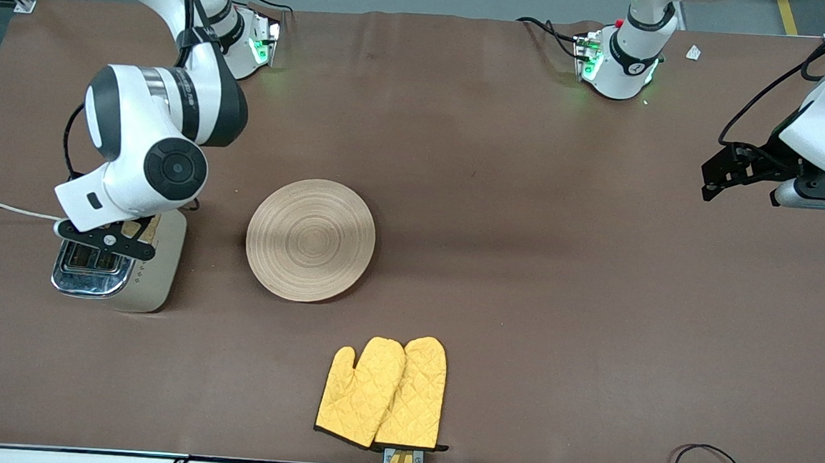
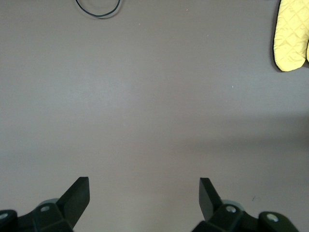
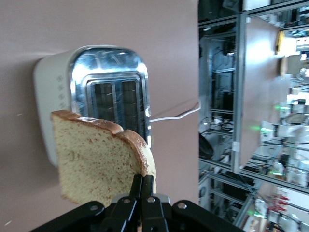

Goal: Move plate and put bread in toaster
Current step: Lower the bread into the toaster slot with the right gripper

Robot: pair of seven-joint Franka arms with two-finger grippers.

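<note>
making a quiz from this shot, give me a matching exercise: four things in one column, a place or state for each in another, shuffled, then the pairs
Things:
1. bread
2. plate
3. oven mitts
4. left claw

Places or states:
a. open, over bare table
b. lying nearest the front camera
c. held in the right claw over the toaster
d. flat on the table, beside the toaster, nothing on it

Pairs: 1-c, 2-d, 3-b, 4-a

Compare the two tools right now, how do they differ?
The right tool is shut on the bread, held over the toaster; the left tool is open, holds nothing and waits over bare table at the left arm's end. Both are black and two-fingered.
</note>
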